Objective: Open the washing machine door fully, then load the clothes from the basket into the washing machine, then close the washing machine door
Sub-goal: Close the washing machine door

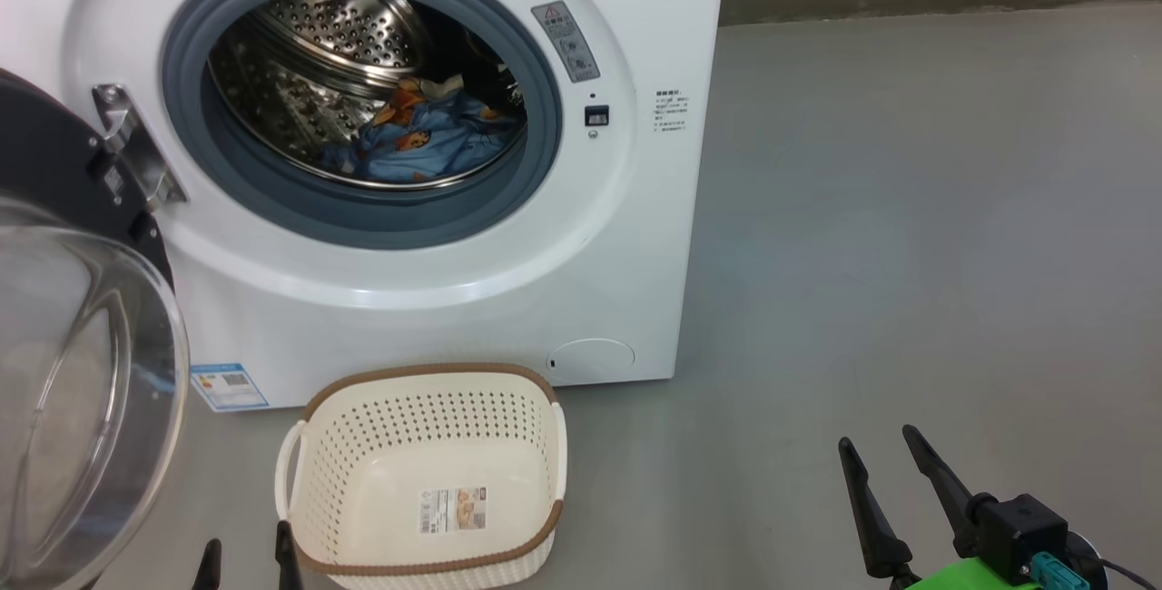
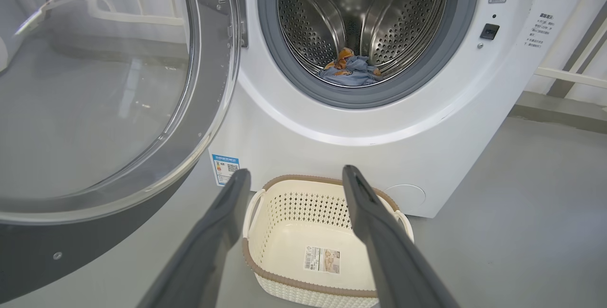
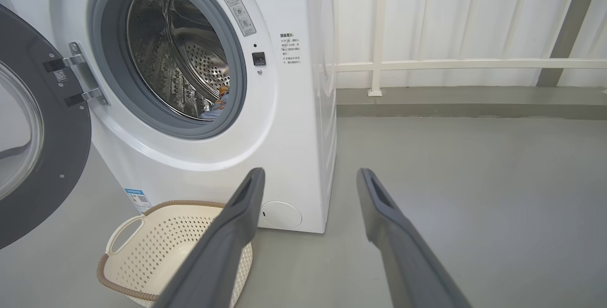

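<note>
Plainly the loading is done and closing is the step in hand, judging by how things lie. The washer [image 1: 408, 299] stands on the grey floor [image 1: 908, 209] with its mouth uncovered. The door [image 1: 82, 363] is swung wide to the left on its hinge [image 1: 127, 145], glass bowl bulging toward the robot, well apart from the latch socket [image 1: 595, 115] on the right of the opening. The basket [image 1: 436, 427] sits on the floor just in front of the washer, below the opening, with nothing in it but a sticker [image 1: 452, 510]. The clothes [image 1: 427, 136] lie in a blue and orange heap at the bottom of the drum [image 1: 345, 54], behind the grey ring; none seems to hang over it.

The left gripper [image 1: 247, 563] is held well above and back from the basket, fingers spread and empty. The right gripper [image 1: 879, 440] hovers over bare floor to the right, likewise spread and holding nothing.

The next move probably falls to the left arm, which is nearest: get behind the door's free edge and push it round in an arc until it latches. The basket lies near that sweep, and I cannot tell whether the door's lower rim clears it. A white rail [image 3: 450, 65] stands well off to the right, no hindrance.
</note>
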### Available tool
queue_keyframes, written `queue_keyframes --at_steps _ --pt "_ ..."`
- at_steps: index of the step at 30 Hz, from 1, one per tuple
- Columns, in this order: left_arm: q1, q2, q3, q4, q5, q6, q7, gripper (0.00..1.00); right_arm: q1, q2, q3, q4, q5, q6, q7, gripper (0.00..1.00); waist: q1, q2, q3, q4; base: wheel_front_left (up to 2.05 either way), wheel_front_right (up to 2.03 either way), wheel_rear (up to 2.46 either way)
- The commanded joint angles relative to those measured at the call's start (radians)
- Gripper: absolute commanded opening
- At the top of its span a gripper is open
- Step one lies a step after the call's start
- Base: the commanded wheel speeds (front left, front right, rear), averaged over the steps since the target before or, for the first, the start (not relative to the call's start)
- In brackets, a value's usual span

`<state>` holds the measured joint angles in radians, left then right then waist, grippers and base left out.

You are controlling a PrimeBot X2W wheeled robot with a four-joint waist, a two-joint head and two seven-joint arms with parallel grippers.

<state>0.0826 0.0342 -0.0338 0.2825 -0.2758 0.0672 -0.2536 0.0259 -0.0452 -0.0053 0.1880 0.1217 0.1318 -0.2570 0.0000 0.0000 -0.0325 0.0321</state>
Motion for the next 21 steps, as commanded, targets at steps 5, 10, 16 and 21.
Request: queue_keyframes --at_steps 5,10,16,21 --pt "-0.025 0.016 0.037 -0.026 0.013 0.005 -0.008 1.0 -0.007 -0.005 0.031 -0.024 0.0 -0.001 -0.005 1.0 0.0 0.0 -0.001 -0.001 -0.66 0.66 0.0" --pt "-0.023 0.016 0.033 -0.033 0.018 0.011 -0.008 1.0 -0.007 -0.005 0.031 -0.025 -0.002 -0.001 -0.005 1.0 0.0 0.0 0.001 -0.001 -0.07 0.07 0.0" --pt "-0.021 0.016 0.03 -0.055 0.038 0.034 -0.008 1.0 -0.008 -0.005 0.027 -0.026 -0.005 -0.001 -0.005 1.0 0.0 0.0 0.006 0.004 0.0 0.0 0.0" --pt "-0.017 0.016 0.027 -0.067 0.059 0.049 -0.008 1.0 -0.01 -0.005 0.023 -0.025 -0.009 -0.001 -0.005 1.0 0.0 0.0 0.005 0.022 0.0 0.0 0.0"
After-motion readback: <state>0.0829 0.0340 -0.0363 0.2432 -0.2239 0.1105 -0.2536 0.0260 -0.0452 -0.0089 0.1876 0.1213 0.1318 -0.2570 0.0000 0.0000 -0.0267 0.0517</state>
